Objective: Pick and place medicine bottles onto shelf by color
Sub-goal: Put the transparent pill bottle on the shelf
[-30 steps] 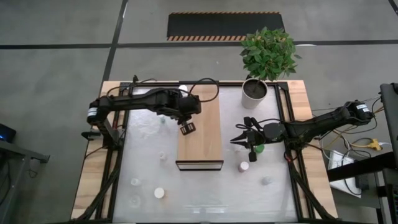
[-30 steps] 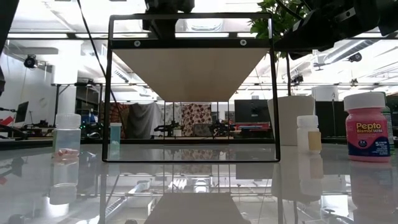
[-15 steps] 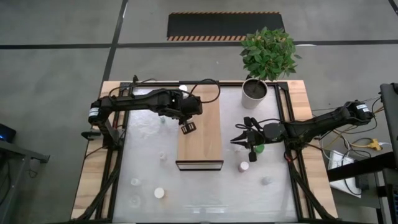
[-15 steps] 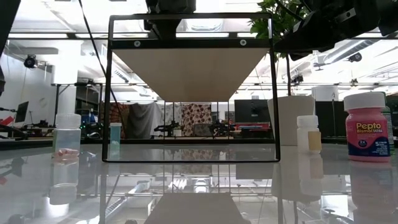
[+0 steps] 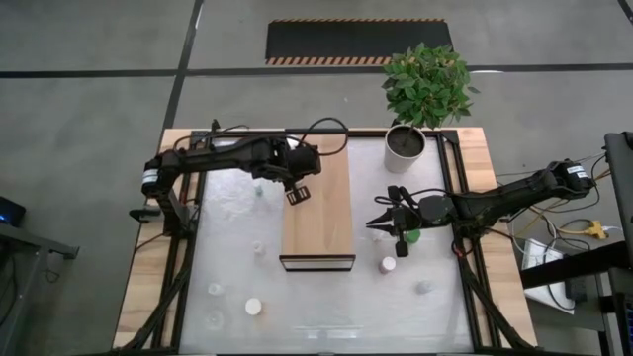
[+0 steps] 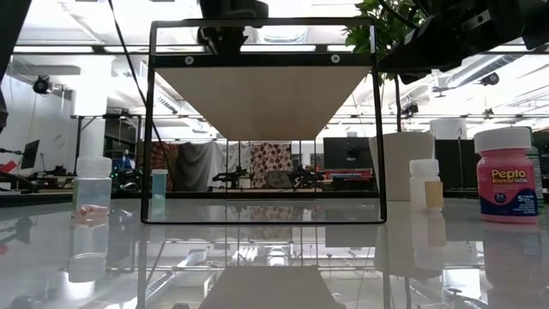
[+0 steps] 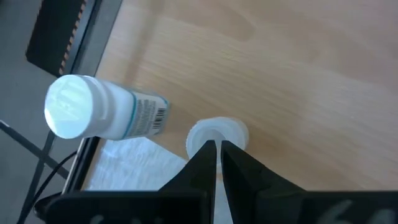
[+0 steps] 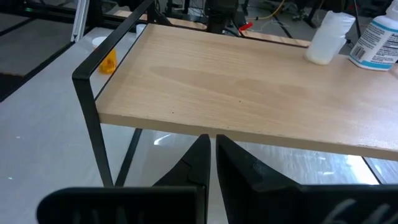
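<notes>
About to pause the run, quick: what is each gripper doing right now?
Left gripper: shut, holding nothing, above the shelf.
Right gripper: shut, holding nothing, beside the shelf.

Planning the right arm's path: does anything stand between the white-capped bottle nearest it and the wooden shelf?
Nothing visible does: only bare glossy tabletop separates the small white-capped bottle from the light-wood shelf plank.

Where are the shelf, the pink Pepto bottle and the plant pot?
shelf (image 5: 321, 213): high view, bare wood top.
pink Pepto bottle (image 6: 507, 184): low view, label.
plant pot (image 5: 405, 144): high view, soil inside.
</notes>
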Controlling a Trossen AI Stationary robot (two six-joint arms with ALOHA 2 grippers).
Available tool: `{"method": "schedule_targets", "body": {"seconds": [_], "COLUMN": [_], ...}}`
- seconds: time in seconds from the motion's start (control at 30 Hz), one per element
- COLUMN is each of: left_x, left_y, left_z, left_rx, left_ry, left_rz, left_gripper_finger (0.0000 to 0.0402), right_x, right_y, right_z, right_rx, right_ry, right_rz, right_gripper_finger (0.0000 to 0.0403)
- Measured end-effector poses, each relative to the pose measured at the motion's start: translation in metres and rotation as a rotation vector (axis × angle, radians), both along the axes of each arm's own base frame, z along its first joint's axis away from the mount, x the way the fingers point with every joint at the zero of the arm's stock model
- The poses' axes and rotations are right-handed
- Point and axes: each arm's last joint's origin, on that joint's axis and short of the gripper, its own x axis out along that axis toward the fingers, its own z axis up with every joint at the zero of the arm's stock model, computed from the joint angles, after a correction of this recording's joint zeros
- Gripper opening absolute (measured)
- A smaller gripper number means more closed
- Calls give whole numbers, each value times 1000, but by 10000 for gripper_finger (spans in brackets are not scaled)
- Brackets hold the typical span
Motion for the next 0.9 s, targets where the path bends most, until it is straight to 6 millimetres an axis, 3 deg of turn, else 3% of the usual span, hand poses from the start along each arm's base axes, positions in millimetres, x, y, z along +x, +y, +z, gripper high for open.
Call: {"method": "schedule_targets", "body": {"seconds": [0.43,0.9], "left_x": [-4,-12], "left_y": [18,12], "left_z": [0,18], "left_rx": [8,7], "left_ry": [13,-71], "left_rz": [28,46], "left_gripper_finger": [10,10], "right_x": [0,0], "right_y": [0,0], "right_z": [0,0], "right_rx": [3,1], "right_ry": [1,-2], "right_rz": [-1,0], "right_gripper_finger": [18,18]}}
